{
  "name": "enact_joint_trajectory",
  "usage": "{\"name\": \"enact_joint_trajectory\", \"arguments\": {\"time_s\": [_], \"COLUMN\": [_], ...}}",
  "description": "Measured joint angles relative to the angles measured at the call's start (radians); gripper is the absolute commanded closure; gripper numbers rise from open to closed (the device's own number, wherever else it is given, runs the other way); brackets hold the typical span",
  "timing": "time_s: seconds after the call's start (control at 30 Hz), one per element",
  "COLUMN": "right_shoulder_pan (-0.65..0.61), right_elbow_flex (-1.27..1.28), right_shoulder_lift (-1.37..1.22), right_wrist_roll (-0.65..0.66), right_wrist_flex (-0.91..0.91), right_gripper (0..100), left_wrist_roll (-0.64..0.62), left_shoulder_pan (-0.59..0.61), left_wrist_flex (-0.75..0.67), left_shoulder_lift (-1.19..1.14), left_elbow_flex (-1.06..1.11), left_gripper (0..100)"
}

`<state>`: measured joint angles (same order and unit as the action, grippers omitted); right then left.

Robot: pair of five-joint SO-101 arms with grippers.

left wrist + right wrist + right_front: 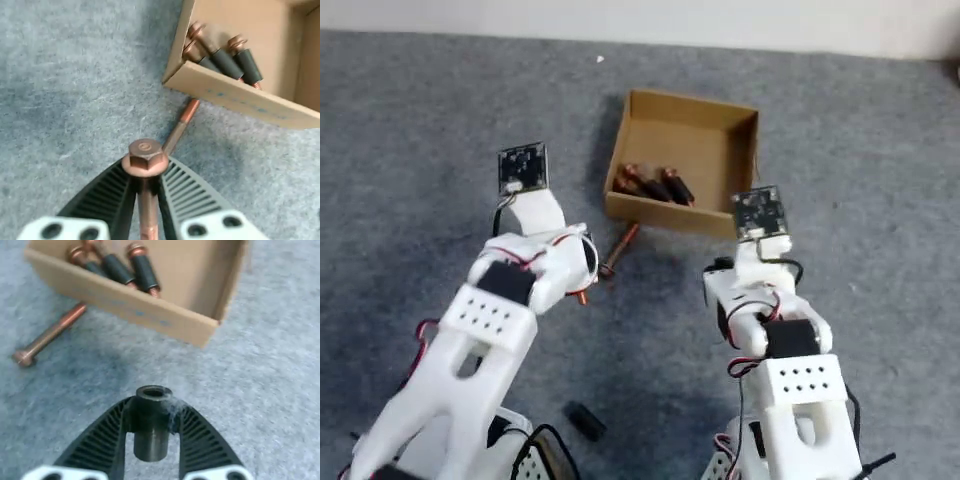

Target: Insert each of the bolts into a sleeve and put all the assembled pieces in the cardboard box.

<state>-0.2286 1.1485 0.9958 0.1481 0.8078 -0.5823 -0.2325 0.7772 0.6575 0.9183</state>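
Note:
My left gripper (pixel 146 169) is shut on a copper bolt (pixel 145 159), its hex head pointing away from the wrist. A black sleeve (pixel 151 421) stands upright, bore end up, in my right gripper (pixel 152 407), which is shut on it. A second bolt (pixel 620 250) lies loose on the carpet just before the cardboard box (pixel 740 130), also seen as the bolt (pixel 181 125) and the bolt (pixel 50 336). Three assembled pieces (pixel 652 184) lie in the box against its near wall. Both arms hang a short way in front of the box, left arm (pixel 535 270) and right arm (pixel 760 300).
Another black sleeve (pixel 585 420) lies on the grey carpet (pixel 410 120) near the arm bases, between the two arms. The box's back half (pixel 705 140) is bare cardboard. Open carpet spreads to the left and right of the box.

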Motion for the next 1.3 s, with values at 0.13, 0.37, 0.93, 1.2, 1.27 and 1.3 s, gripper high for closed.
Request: {"name": "enact_joint_trajectory", "arguments": {"time_s": [0.13,0.37,0.93,1.2,1.27,1.3], "right_shoulder_pan": [-0.009,-0.015,-0.187,-0.345,-0.370,-0.381], "right_elbow_flex": [0.000,0.066,0.256,0.255,0.255,0.255], "right_shoulder_lift": [0.000,0.107,0.669,0.818,0.827,0.829], "right_wrist_roll": [0.000,0.002,0.006,0.063,0.064,0.064], "right_wrist_flex": [0.000,0.000,0.037,0.146,0.146,0.146], "right_gripper": [99.2,99.2,99.2,99.2,99.2,99.2], "left_wrist_roll": [0.000,0.000,0.000,0.000,0.017,0.032], "left_shoulder_pan": [0.000,0.000,-0.098,-0.130,-0.155,-0.172], "left_wrist_flex": [-0.038,-0.066,-0.068,-0.147,-0.157,-0.158], "left_shoulder_lift": [0.121,0.339,0.713,0.856,0.893,0.910], "left_elbow_flex": [0.075,0.184,0.213,0.213,0.213,0.213], "left_gripper": [100,100,100,100,100,100]}}
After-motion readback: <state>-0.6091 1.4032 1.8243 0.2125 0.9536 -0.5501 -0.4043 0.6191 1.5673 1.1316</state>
